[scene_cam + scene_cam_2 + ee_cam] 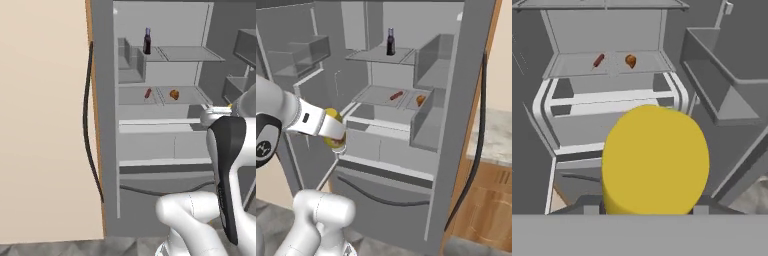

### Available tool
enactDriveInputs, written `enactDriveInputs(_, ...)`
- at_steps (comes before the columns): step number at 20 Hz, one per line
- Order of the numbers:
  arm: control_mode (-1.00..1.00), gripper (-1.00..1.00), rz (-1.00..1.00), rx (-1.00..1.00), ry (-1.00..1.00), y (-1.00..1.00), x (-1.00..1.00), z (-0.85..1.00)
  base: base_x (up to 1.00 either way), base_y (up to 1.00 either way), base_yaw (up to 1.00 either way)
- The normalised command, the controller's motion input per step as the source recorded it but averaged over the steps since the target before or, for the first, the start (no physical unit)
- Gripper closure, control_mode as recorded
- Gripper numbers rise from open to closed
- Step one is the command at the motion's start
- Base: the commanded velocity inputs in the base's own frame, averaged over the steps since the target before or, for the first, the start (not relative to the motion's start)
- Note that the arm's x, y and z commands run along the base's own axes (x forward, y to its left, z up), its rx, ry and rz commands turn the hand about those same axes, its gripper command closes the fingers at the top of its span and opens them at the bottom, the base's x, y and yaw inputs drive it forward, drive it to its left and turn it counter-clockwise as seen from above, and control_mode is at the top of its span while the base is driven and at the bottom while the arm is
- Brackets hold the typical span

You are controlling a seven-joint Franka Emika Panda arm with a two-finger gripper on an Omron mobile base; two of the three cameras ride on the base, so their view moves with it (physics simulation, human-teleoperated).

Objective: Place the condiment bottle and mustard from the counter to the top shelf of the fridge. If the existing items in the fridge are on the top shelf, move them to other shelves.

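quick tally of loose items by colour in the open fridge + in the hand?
Dark: 1, bottle standing on the top shelf
Red: 1, small item lying on the middle shelf
Orange: 1, small item on the same shelf, apart from the red one
Yellow: 1, mustard held in the hand
Total: 4

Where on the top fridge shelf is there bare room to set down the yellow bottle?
The top shelf is bare to the right of the dark bottle. The shelf below holds a sausage and an orange item, side by side.
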Motion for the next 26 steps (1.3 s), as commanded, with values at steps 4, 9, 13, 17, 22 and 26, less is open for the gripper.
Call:
enactDriveInputs(4,1.00,1.00,0.00,0.00,0.00,0.00,0.00,0.00,0.59,0.00,-0.06)
enactDriveInputs(9,1.00,1.00,0.00,0.00,0.00,0.00,0.00,0.00,0.56,0.00,-0.04)
enactDriveInputs(13,1.00,1.00,0.00,0.00,0.00,0.00,0.00,0.00,0.58,0.00,-0.05)
enactDriveInputs(17,1.00,1.00,0.00,0.00,0.00,0.00,0.00,0.00,0.64,0.00,-0.05)
enactDriveInputs(22,1.00,1.00,0.00,0.00,0.00,0.00,0.00,0.00,0.64,0.00,-0.03)
enactDriveInputs(26,1.00,1.00,0.00,0.00,0.00,0.00,0.00,0.00,0.54,0.00,-0.03)
